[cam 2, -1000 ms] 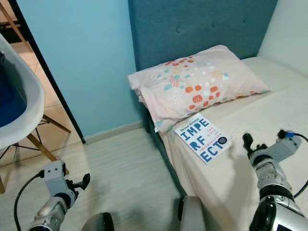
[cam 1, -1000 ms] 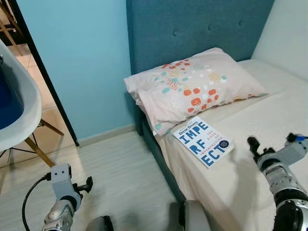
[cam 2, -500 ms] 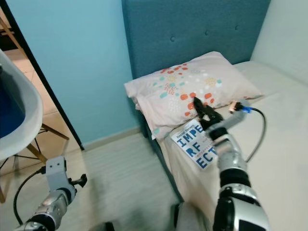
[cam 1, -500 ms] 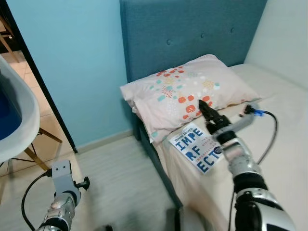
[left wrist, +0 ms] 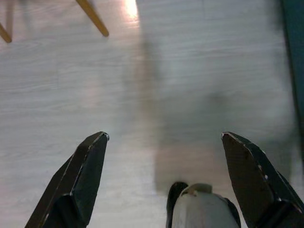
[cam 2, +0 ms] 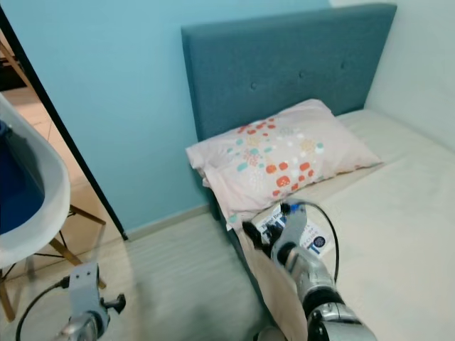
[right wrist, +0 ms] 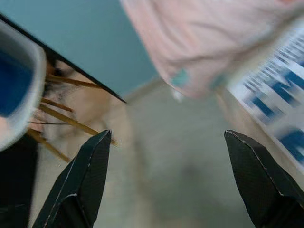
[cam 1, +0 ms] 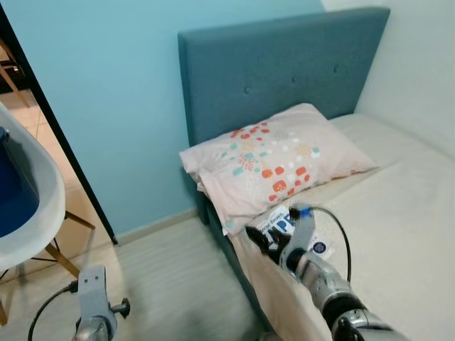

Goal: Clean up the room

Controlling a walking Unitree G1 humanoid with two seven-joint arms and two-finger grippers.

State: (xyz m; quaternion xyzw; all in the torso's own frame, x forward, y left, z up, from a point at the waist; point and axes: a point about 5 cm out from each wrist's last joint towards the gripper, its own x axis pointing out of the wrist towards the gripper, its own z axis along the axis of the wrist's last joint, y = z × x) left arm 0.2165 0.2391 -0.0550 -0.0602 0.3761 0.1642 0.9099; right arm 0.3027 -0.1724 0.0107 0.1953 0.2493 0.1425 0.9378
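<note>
A bed [cam 1: 398,234] with a cream sheet takes the right half of the scene, and its teal headboard [cam 1: 284,67] stands at the far end against a light blue wall [cam 1: 106,106]. On the far part of the bed lies a pale pink pillow [cam 1: 274,160] with coloured dots. Left of the bed is a pale wooden floor [cam 1: 170,277], and at the far left stands a white chair [cam 1: 32,206] with wooden legs and a blue seat. A white book [cam 1: 316,244] with blue letters lies on the sheet just near the pillow, close to the left edge of the bed. The right gripper [cam 1: 261,241] is above this left edge, just beside the book and partly covering it; in the right wrist view its two black fingers [right wrist: 88,175] are wide apart and hold nothing. The left gripper [left wrist: 164,178] hangs low over the floor at the near left, its fingers also spread apart with nothing between them.
</note>
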